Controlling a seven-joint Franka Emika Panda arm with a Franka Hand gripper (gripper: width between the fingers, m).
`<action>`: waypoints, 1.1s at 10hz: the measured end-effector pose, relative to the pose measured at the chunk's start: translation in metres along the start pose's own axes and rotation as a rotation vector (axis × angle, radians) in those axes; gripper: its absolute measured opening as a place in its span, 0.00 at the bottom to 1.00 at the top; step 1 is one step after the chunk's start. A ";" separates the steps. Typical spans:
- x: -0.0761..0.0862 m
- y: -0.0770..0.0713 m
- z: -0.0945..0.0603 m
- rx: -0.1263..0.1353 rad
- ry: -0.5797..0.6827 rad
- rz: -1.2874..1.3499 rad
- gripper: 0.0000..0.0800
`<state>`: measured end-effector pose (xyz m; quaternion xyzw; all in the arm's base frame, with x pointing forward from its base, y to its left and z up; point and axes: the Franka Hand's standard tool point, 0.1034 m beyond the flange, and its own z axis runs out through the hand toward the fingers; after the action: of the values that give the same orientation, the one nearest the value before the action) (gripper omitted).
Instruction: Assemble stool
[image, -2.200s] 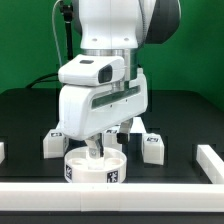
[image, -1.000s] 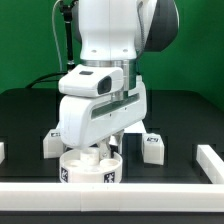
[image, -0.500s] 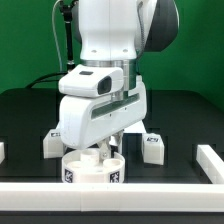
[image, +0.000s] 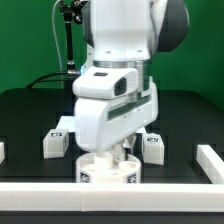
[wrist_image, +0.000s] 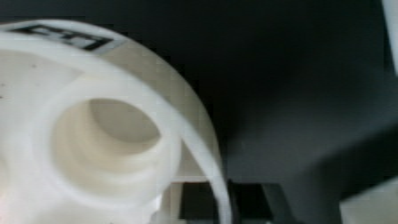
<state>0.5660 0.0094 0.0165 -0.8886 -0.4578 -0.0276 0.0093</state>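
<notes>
The stool's round white seat (image: 100, 171) lies on the black table just behind the front rail, with marker tags on its side. My gripper (image: 118, 156) reaches down onto it from above. In the wrist view the seat (wrist_image: 89, 130) fills the left half of the picture, a round socket showing in it. Its thin rim runs between my two dark fingers, so the gripper (wrist_image: 221, 202) is shut on the rim. One white block leg (image: 57, 143) lies at the exterior view's left and another leg (image: 153, 147) at its right.
A white rail (image: 112, 190) runs along the table's front edge. A white corner piece (image: 210, 160) stands at the exterior view's right, and a short white end (image: 2, 151) shows at its left. Black cables hang behind the arm.
The arm has moved to the exterior view's right, and the seat has slid that way with it in the shut gripper. The two legs have not moved.
</notes>
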 end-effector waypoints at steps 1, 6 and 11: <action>0.010 -0.002 0.000 -0.003 0.005 -0.015 0.04; 0.063 -0.024 0.002 -0.003 0.017 0.027 0.04; 0.086 -0.038 0.004 0.026 -0.008 0.025 0.04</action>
<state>0.5851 0.1021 0.0169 -0.8941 -0.4470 -0.0179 0.0194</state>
